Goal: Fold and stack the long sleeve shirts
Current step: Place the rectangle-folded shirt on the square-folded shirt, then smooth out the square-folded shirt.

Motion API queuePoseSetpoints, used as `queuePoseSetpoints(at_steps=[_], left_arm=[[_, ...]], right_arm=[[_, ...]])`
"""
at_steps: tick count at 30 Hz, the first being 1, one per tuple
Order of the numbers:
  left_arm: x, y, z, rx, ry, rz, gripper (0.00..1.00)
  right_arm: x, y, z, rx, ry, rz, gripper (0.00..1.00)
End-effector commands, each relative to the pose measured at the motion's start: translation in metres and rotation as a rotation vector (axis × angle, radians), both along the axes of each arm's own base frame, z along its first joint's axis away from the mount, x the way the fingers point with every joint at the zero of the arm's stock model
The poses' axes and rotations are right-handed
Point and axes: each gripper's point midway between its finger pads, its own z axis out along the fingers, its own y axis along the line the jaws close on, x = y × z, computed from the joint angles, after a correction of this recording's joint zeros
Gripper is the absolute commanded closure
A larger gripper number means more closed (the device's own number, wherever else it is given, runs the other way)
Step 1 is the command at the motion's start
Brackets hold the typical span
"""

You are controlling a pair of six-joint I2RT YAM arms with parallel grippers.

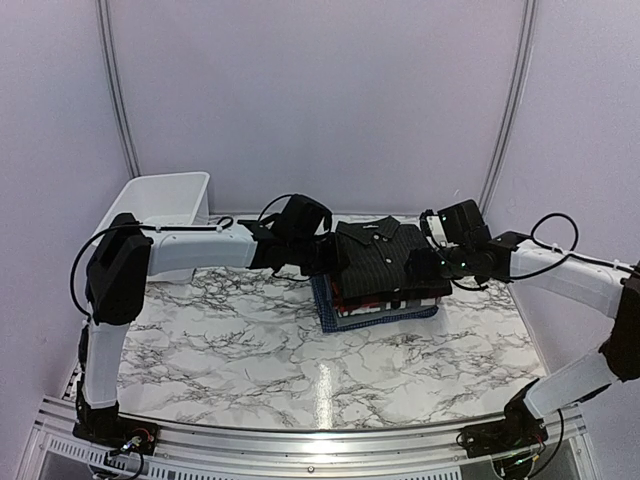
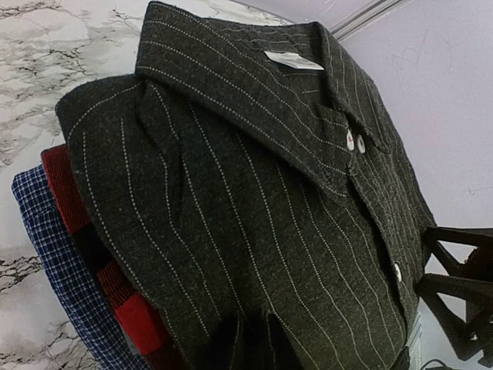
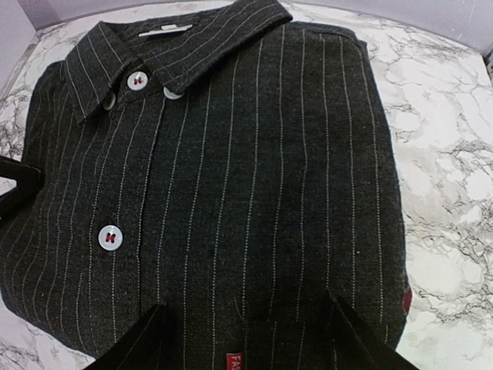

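Note:
The long sleeve shirts lie folded in one stack at the back middle of the table. A black pinstripe shirt (image 1: 385,258) (image 2: 254,193) (image 3: 254,169) is on top, collar to the rear. Under it a red-and-black plaid shirt (image 2: 65,185) and a blue checked shirt (image 2: 50,231) show at the stack's edge. My left gripper (image 1: 325,258) (image 2: 262,347) is at the stack's left edge, its fingers close together with a fold of pinstripe cloth between them. At the right edge my right gripper (image 1: 425,265) (image 3: 250,347) has its fingers spread wide over the top shirt.
A white plastic bin (image 1: 165,205) stands at the back left, just behind the left arm. The stack sits on the marble-patterned table (image 1: 250,360). Pale walls close in the rear and both sides.

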Motion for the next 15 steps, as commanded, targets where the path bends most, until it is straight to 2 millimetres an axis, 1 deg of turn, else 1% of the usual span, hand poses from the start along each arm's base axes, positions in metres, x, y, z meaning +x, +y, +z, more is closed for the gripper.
queuePoseSetpoints(at_steps=[1,4,6,7,10,11,14,15], left_arm=[[-0.001,0.005,0.011,-0.024,-0.001,-0.007,0.86],[0.001,0.009,0.036,-0.036,-0.050,-0.014,0.79],[0.003,0.020,0.060,-0.042,-0.091,0.004,0.73],[0.003,0.027,0.065,-0.035,-0.101,0.016,0.69],[0.004,0.058,0.082,-0.020,-0.133,0.074,0.47],[0.003,0.069,0.088,-0.017,-0.145,0.091,0.41],[0.002,0.111,0.103,0.010,-0.184,0.176,0.24],[0.001,0.126,0.104,0.020,-0.190,0.205,0.16]], right_arm=[[0.001,0.005,0.030,0.054,-0.065,-0.001,0.33],[0.000,0.021,0.047,0.046,-0.092,0.046,0.26],[-0.001,0.035,0.054,0.038,-0.101,0.078,0.22],[-0.001,0.042,0.058,0.036,-0.105,0.097,0.20],[-0.004,0.072,0.071,0.047,-0.129,0.167,0.15],[-0.005,0.082,0.075,0.051,-0.138,0.191,0.12],[-0.010,0.115,0.081,0.058,-0.148,0.264,0.07],[-0.011,0.127,0.083,0.063,-0.150,0.290,0.06]])
